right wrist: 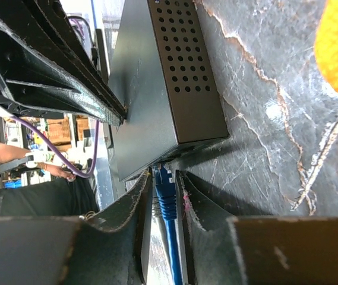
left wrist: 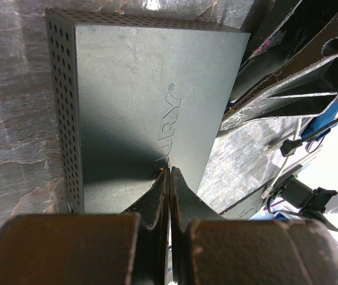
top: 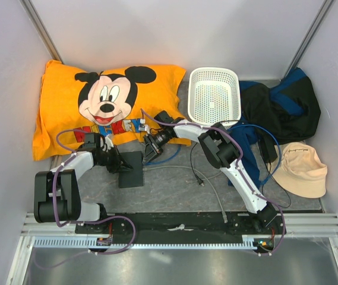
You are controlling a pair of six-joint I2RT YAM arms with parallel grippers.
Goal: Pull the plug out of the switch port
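**Two pincers work one small box as plug waits to come free**

The switch port [top: 131, 170], a flat dark-grey metal box with perforated sides, lies on the marbled grey counter [right wrist: 264, 119] just left of centre in the overhead view, below the orange cartoon pillow [top: 97, 107]. The left pincer [left wrist: 169, 178] has its fingers pressed together, and their tips rest on the box's top face near its lower edge in the left wrist view, apparently pinning it down. The right pincer [right wrist: 164, 174] straddles the blue plug [right wrist: 163, 181] seated in one of the box's long sides. Its fingers are closed in on both sides of the plug and seem to grip it, with the blue cable [right wrist: 170, 237] trailing back between them.

The box looks light and rigid, with a smooth matte skin, so it would likely slide across the counter under a pull unless held from above. The plug is small, hard plastic and probably latched by a thin clip, and it is the part most likely to break. The soundest hold is judged to be on the plug body itself, close against the socket. The soft cable would stretch or slip. The pull should run straight out along the socket's axis without twisting.
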